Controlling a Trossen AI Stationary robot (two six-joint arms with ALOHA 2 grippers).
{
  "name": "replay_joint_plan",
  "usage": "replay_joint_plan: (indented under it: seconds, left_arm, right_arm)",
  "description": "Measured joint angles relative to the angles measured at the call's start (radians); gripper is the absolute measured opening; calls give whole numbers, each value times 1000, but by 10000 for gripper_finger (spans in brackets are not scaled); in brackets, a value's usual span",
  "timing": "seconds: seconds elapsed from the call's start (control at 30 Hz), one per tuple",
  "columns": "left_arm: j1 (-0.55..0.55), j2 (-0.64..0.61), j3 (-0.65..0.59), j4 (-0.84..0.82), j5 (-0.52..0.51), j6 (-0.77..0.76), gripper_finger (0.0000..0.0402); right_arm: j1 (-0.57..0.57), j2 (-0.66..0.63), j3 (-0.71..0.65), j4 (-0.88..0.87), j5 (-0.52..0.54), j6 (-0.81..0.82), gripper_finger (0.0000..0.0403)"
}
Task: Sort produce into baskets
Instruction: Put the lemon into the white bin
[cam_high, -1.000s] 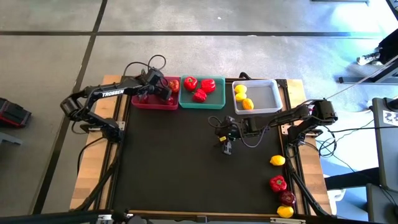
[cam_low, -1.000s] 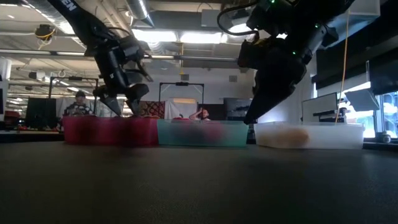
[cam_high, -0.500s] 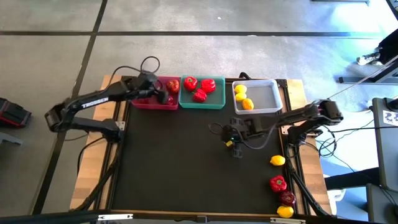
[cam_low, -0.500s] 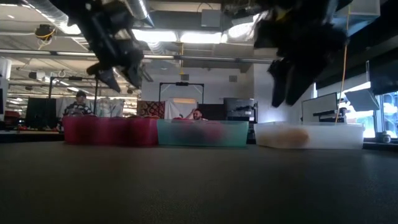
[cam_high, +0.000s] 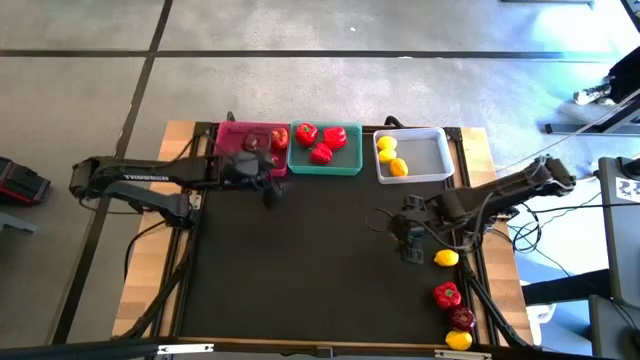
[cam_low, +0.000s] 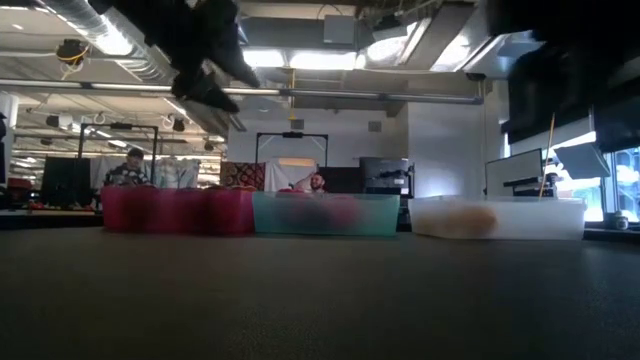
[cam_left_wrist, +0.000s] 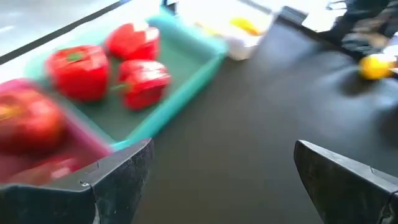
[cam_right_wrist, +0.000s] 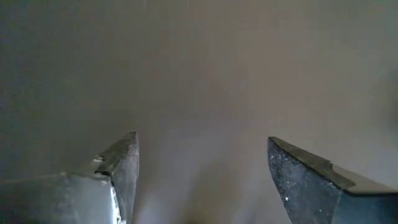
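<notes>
Right gripper (cam_high: 412, 250) hangs released, empty, just beside a smooth oval lemon (cam_high: 446, 258) on the matte black mat (cam_high: 300, 270). Left gripper (cam_high: 268, 192), also released, hovers near the pink plastic tray (cam_high: 228, 140); its contents are partly hidden.

Black table mat (cam_high: 300, 270) on a wooden tabletop (cam_high: 150, 260); grey concrete floor (cam_high: 300, 80) with dark seams; red-and-black case (cam_high: 18, 182) on the floor; two seated people (cam_low: 128, 168) (cam_low: 316, 184) in the room behind; ceiling light panels (cam_low: 300, 60); monitor (cam_low: 512, 180).
</notes>
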Motion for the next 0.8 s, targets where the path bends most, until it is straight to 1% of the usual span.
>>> replay_joint_plan:
  seconds: [0.17,0.37,0.47,0.57,0.67,0.8]
  left_arm:
    - [-120,44,-4,71,-3,-34,381]
    - [-205,122,-4,92,-5,-72,381]
    - [-223,164,-5,95,-9,-74,381]
    - [-233,203,-5,130,-15,-73,381]
    - [-234,237,-5,171,-14,-67,381]
    - [-237,272,-5,222,-14,-36,381]
  right_arm:
    - [102,-35,0,-89,-60,142,285]
    - [232,-37,0,-136,-92,336,285]
    - [286,-37,-1,-180,-95,437,285]
    - [331,-37,-5,-256,-73,525,285]
    - [347,-36,-41,-278,-79,560,285]
    - [346,-36,-107,-277,-105,562,285]
